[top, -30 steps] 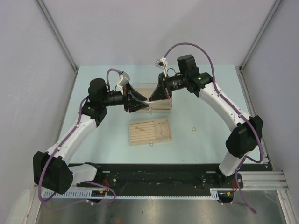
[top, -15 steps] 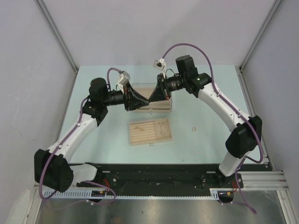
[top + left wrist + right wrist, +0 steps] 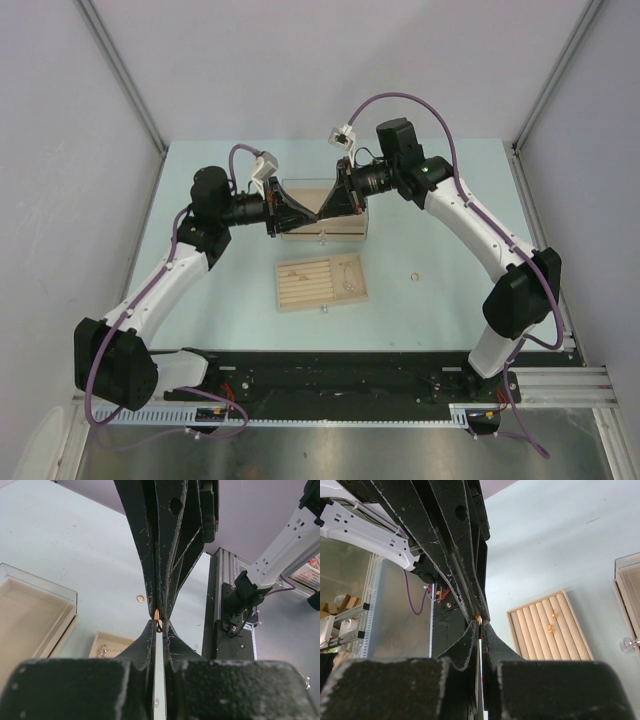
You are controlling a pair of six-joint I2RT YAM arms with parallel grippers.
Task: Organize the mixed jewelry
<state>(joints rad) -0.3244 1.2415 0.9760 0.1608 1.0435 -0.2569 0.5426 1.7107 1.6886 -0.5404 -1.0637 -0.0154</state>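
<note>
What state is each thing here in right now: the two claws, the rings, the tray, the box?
Left gripper: shut on the gold ring.
Right gripper: shut on the same ring, tip to tip with the left.
Loose ring: lying on the table, untouched.
Tray: flat on the table, holding a chain and small gold pieces.
Box: beneath the grippers.

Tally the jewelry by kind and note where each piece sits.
Gold rings: 2, the held ring pinched where the left gripper and right gripper meet, the loose ring on the table.
Gold pieces on the slotted tray: 2.
Silvery chain on that tray: 1.
Total: 5.
</note>
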